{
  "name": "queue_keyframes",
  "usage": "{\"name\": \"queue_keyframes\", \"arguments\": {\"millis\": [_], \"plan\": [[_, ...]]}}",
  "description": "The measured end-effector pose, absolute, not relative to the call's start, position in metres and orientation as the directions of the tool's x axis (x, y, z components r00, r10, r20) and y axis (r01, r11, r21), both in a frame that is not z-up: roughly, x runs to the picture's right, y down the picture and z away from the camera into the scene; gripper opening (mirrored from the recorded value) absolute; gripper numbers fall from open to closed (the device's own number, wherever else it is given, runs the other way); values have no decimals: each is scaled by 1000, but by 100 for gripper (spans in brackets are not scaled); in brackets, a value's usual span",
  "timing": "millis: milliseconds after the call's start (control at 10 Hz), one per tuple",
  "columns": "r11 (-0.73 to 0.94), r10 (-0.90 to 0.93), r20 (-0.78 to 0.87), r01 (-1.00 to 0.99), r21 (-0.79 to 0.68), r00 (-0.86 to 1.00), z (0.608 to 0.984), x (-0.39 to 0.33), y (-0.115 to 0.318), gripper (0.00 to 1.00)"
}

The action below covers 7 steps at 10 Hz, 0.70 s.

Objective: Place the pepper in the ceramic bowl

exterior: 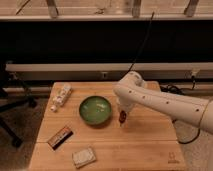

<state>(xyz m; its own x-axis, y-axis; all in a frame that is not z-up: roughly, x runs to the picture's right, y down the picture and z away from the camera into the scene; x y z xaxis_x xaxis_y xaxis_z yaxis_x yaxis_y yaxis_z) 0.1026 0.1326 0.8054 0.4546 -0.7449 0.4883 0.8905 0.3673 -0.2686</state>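
Just right of the ceramic bowl [95, 109], the gripper [122, 116] hangs above the wooden table [145, 145], clamped on the pepper [122, 117], which points downward, outside the bowl.

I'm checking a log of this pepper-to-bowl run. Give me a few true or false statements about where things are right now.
1. The pepper lies inside the bowl. False: it hangs at the gripper, just right of the bowl.
2. The bowl is green. True.
3. The gripper is at the table's left edge. False: it is right of the bowl, near the middle.
4. A brown bar lies in front of the bowl, to its left. True.
5. The bowl holds a white cup. False: nothing shows inside it.
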Motion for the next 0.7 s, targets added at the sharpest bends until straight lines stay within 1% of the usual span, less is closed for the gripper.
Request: {"name": "queue_keyframes", "arguments": {"millis": [700], "plan": [[331,-771,490,913,-239,407,817,78,118,0]]}}
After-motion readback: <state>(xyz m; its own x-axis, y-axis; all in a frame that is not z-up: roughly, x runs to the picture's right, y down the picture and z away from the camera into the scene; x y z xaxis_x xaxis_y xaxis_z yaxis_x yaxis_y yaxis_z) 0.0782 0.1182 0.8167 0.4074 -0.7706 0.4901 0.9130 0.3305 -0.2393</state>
